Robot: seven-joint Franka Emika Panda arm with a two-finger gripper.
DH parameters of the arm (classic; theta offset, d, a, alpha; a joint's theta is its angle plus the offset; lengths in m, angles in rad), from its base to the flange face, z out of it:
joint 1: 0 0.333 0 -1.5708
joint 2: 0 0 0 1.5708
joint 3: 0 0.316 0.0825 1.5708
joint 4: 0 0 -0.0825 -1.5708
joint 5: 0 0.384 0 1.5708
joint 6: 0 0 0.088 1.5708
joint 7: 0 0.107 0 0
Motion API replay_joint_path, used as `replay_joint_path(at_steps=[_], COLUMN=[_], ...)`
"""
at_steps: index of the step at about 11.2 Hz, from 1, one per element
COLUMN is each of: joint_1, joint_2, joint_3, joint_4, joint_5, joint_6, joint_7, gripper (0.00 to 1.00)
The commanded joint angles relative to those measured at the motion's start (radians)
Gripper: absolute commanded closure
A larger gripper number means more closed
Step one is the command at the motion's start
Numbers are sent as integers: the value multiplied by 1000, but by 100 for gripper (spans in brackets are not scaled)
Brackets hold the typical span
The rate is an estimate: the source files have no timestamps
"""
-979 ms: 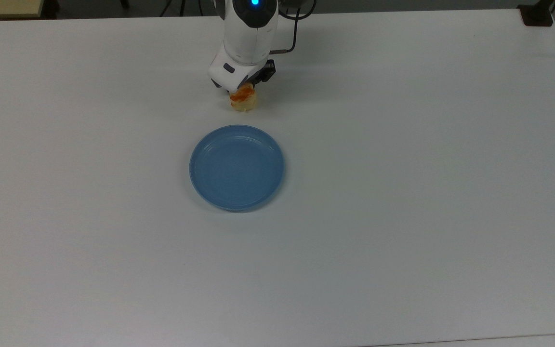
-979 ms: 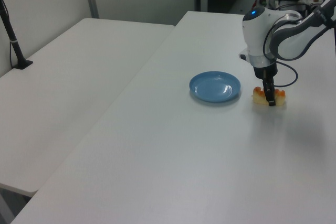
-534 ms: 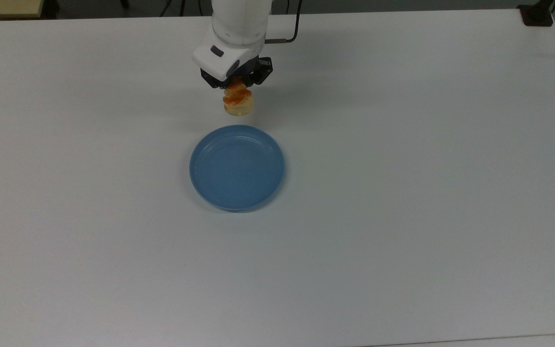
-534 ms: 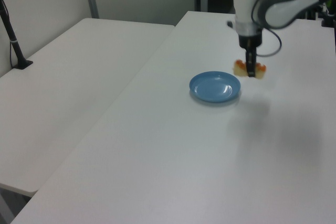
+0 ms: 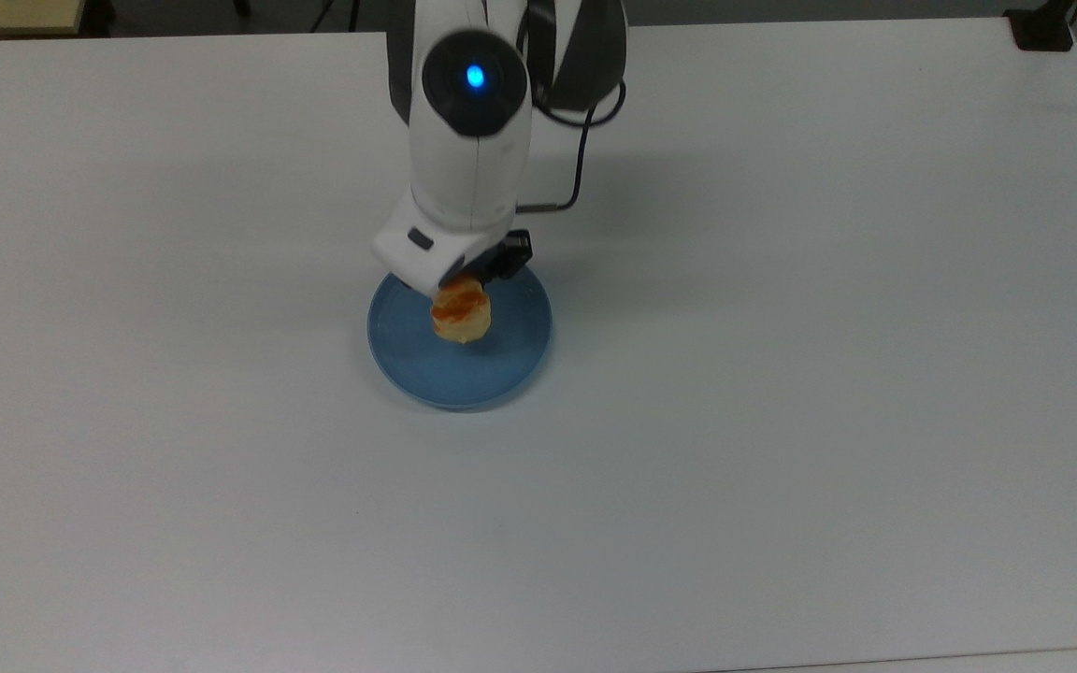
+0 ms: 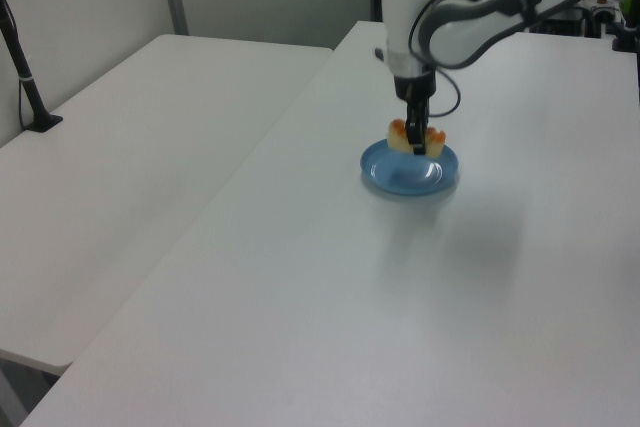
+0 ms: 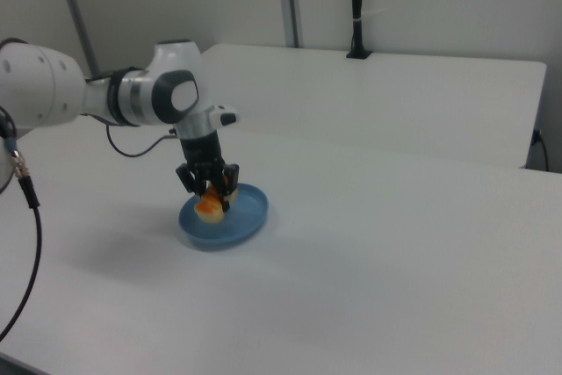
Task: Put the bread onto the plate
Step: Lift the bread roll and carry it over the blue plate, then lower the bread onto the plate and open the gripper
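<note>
A: In the top view, where's the bread [image 5: 461,318] relative to the gripper [image 5: 466,285]?

B: Right under it. The pale-yellow loaf with its orange-red glaze pokes out below the white gripper housing, over the far half of the light-blue plate [image 5: 501,374]. The fingers are closed on the loaf.

A: And the left view?

B: The gripper [image 6: 417,137] points straight down, its dark fingers pinched across the middle of the bread [image 6: 401,136], with loaf showing on both sides. The bread is over the plate [image 6: 400,178], towards its far edge; I can't tell whether it touches the plate's floor.

A: The right view?

B: Same hold: the gripper [image 7: 211,192] clamps the bread [image 7: 209,206] from above, inside the plate's [image 7: 241,221] rim, towards the right view's left. The plate sits on the white table [image 7: 395,270].
</note>
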Motion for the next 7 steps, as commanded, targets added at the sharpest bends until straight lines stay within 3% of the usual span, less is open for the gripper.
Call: replay_joint_path(at_steps=[1,2,4,7], joint_1=[18,16,16,10], joint_2=[52,56,42,-163], joint_3=[-9,-9,-9,-9], joint_4=[7,7,13,-30], joint_5=[-21,-21,-18,-13], joint_6=[39,39,35,-31], joint_7=[-4,14,27,103], gripper=[19,0,0,0])
